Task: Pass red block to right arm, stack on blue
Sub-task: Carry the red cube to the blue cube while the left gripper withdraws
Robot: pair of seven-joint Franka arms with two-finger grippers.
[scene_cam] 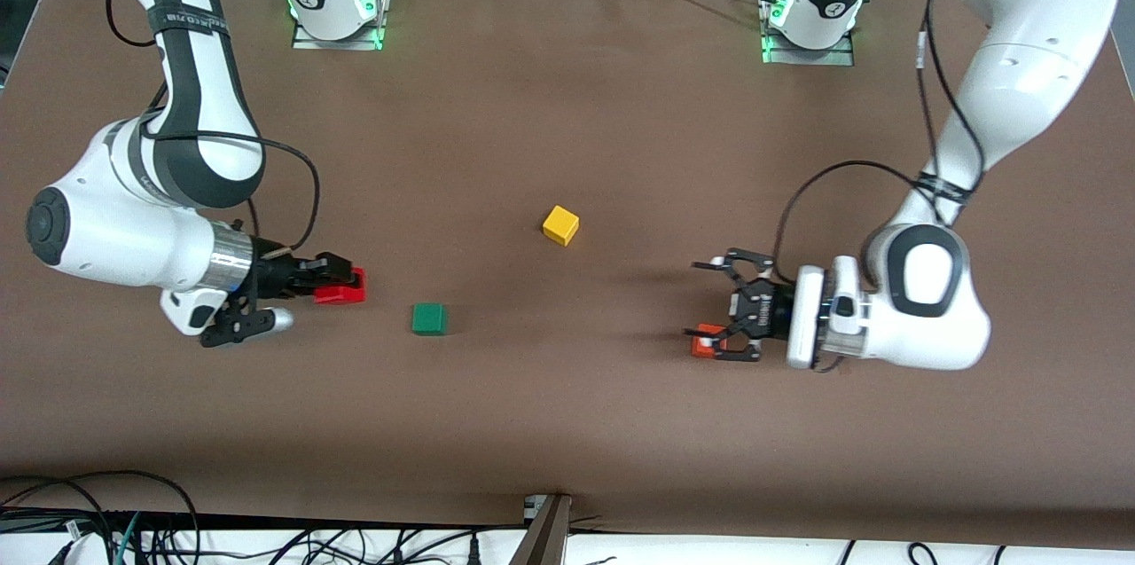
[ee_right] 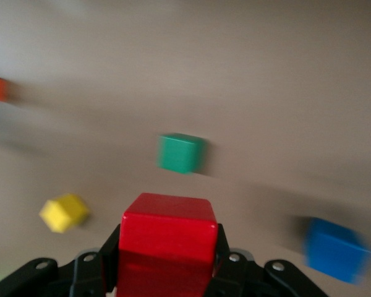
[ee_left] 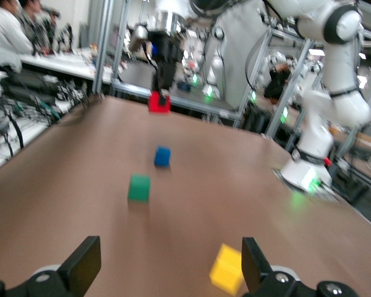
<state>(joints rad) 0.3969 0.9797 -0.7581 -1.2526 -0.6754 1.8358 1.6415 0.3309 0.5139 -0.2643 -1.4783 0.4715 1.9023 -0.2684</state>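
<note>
1. The right gripper (scene_cam: 341, 281), at the frame's lower left in the front view, has its fingers clamped on the red block (scene_cam: 342, 288), so the handover looks done.
2. It carries the cube raised over the desk (scene_cam: 567, 86), probably heading for the blue cube (ee_left: 162, 156), which the front view hides.
3. The left gripper (scene_cam: 723, 309), fingers spread wide and empty, moves above an orange cube (scene_cam: 705, 341).

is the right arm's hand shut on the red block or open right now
Shut on it. The right hand has its black fingers pressed against both sides of the small red cube, visible in the right wrist and front views.
</note>
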